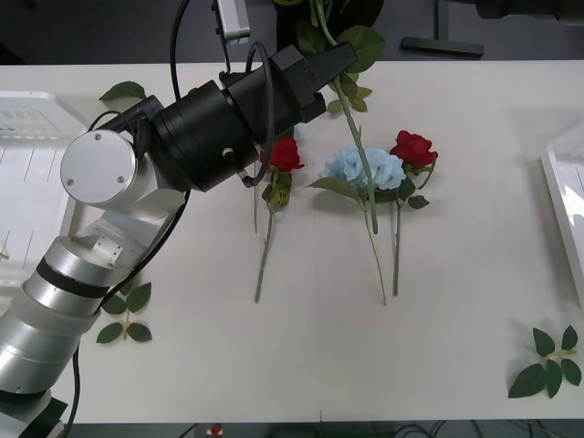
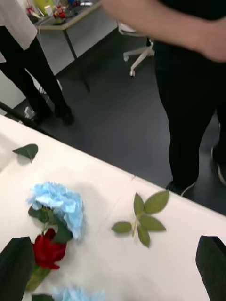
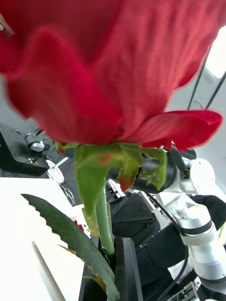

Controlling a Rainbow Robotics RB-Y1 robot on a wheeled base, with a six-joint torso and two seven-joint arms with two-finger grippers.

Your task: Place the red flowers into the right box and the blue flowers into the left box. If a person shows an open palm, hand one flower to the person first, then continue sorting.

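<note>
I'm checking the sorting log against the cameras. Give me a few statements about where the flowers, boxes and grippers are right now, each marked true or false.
1. The left gripper is shut on a red flower's stem. True; the left wrist view shows the rose head above the fingers.
2. Two red flowers lie on the table. True.
3. A blue flower lies inside the left box. False; it lies on the table between the two roses.
4. The right gripper is shut on a blue flower. False; its fingers are apart with nothing between them.
5. The right box holds several roses. False; none shows on its visible part.
</note>
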